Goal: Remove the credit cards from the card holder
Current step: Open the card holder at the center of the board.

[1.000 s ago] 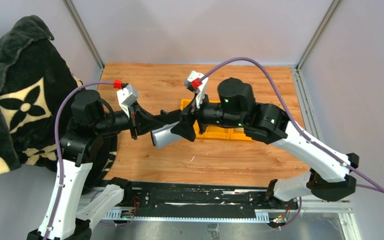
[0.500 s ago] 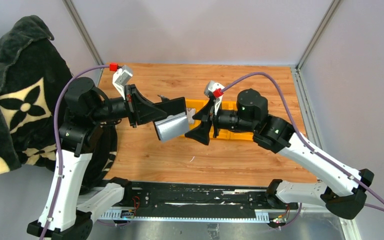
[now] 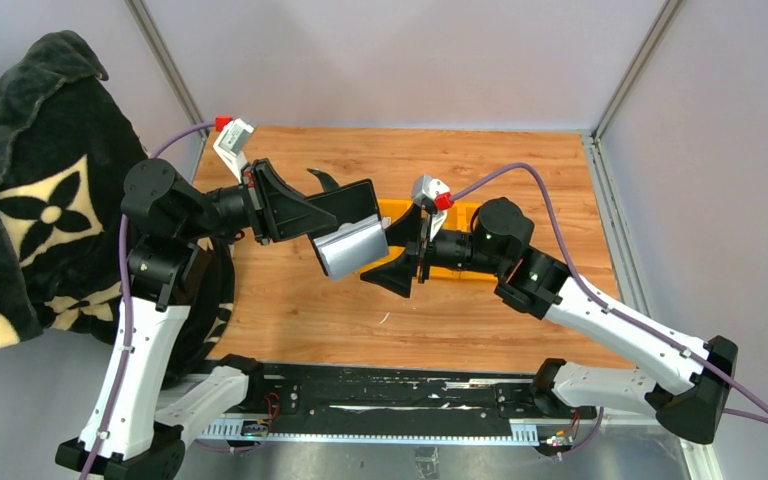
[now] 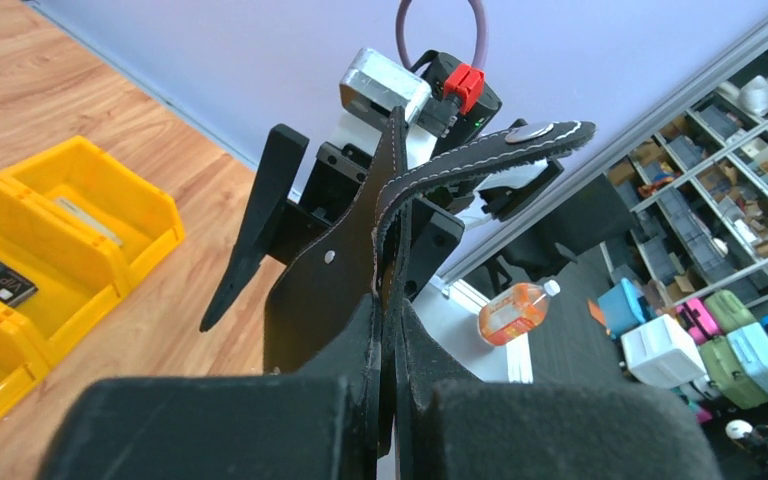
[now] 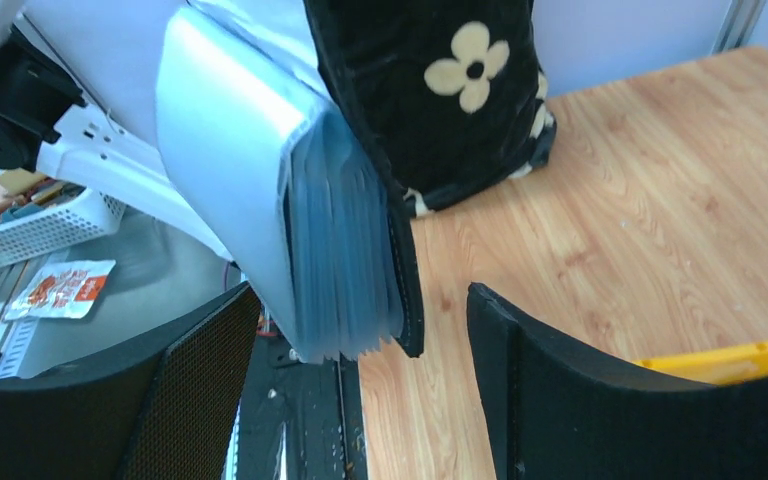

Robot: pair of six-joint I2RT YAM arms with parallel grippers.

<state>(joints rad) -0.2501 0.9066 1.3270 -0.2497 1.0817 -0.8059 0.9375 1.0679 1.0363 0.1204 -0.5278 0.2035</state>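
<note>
You are seeing the left gripper (image 3: 305, 215) clamping the card holder (image 3: 350, 205) at frame centre; the right gripper (image 3: 397, 255) is standing open just right of its hanging grey sleeves (image 3: 352, 250)

A wooden table (image 3: 560, 170) with a warm plank grain fills the cell. Plain pale lilac-grey walls (image 3: 390, 60) close it in on three sides, and slanted aluminium posts (image 3: 165, 65) rise at the two far corners. A dark plush blanket (image 3: 30, 190) with cream flower shapes is draped beyond the left edge. Yellow bins (image 3: 465, 270) sit near the table's middle. A black plate (image 3: 390, 395) on a metal rail runs along the near edge. The left wrist view looks past the cell to open shelving (image 4: 720, 130), coloured cases (image 4: 730, 350) and an orange bottle (image 4: 512, 310). The right wrist view shows a white wire basket (image 5: 30, 225) and a printed packet (image 5: 60, 287). The light is even and soft.
</note>
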